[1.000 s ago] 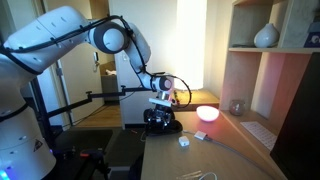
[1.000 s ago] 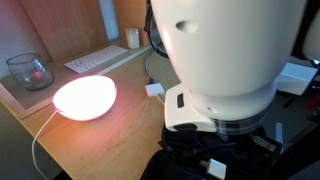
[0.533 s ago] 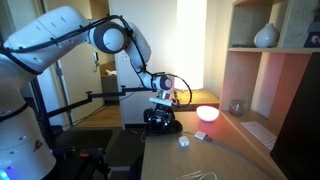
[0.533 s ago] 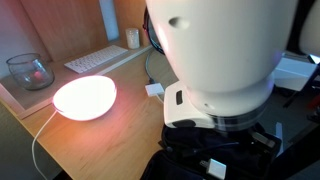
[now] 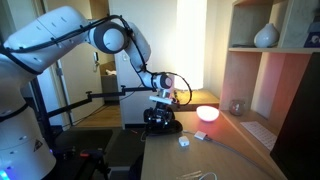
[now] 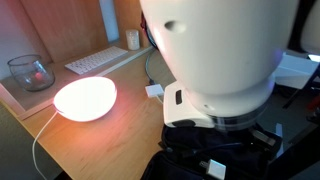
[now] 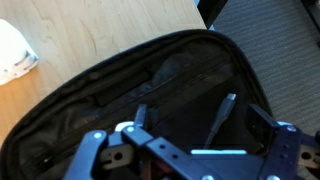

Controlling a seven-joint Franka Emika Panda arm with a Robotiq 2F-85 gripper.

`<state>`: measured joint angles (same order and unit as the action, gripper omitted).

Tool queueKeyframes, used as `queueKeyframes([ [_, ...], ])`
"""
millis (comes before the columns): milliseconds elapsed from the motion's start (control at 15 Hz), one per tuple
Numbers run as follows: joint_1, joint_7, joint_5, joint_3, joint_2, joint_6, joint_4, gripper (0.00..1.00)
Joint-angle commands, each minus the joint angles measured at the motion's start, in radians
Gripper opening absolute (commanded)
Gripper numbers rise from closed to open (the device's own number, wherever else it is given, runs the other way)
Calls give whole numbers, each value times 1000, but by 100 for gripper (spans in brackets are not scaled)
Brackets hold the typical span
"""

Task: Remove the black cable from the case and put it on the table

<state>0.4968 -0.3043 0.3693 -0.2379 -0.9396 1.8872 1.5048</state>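
The black case [image 7: 120,90] lies open on the light wood table [image 7: 90,30], its dark interior filling the wrist view. Inside it, the black cable [image 7: 220,112] shows a plug end pointing up and a strand running down under the gripper body. My gripper [image 7: 200,118] hangs just above the case with its jaws open, one finger on each side of the plug and nothing held. In an exterior view the gripper [image 5: 163,106] sits directly over the case [image 5: 162,123] at one end of the table.
A glowing pink-white lamp [image 5: 207,113] [image 6: 85,97] stands beside the case. A small white block [image 5: 184,141] and pale cables [image 5: 200,174] lie on the table [image 5: 235,150]. A keyboard [image 6: 100,58] and a glass bowl [image 6: 30,71] sit along the wall shelf.
The wrist has shifted very slightly upward in an exterior view; the jaws stay open and the cable has not moved.
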Motion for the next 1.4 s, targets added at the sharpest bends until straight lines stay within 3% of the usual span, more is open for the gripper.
queueKeyframes([
  [0, 15, 11, 26, -1, 17, -17, -11, 100],
  [600, 7, -155, 42, -29, -32, -27, -84, 100],
  [867, 13, -170, 39, -26, -50, -34, -105, 100],
  [1333, 39, 0, 44, 7, -49, 30, -103, 100],
])
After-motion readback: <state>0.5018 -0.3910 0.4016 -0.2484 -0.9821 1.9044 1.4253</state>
